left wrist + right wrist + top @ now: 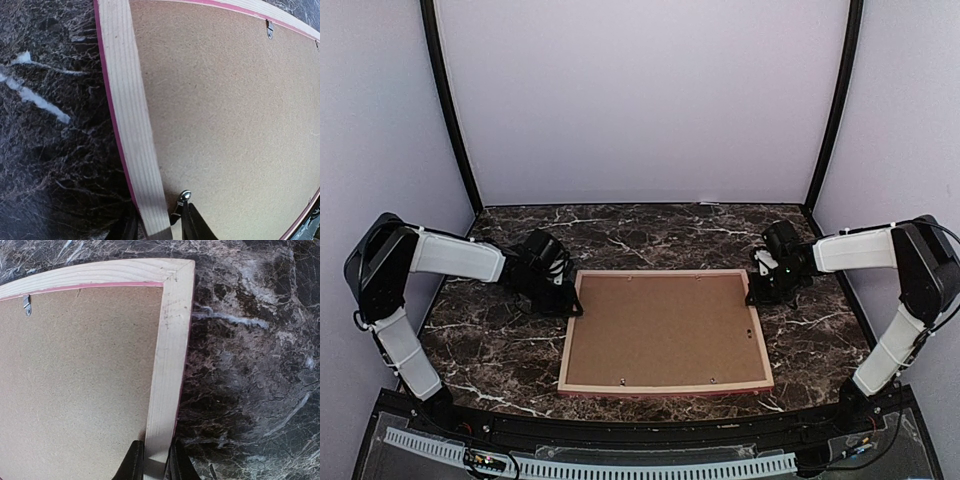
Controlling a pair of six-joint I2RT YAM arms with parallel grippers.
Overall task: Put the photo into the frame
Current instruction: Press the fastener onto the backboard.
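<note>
Top external view: the frame (pixel 570 340) lies face down on the table (pixel 650 235), with the backing (pixel 665 330) seated in it. The left gripper (pixel 568 303) and right gripper (pixel 757 293) each pinch a side rail, jaws narrow. The photo is unseen, perhaps beneath the backing. The step looks like handling the closed frame; lifting it next needs both arms moving level.
</note>
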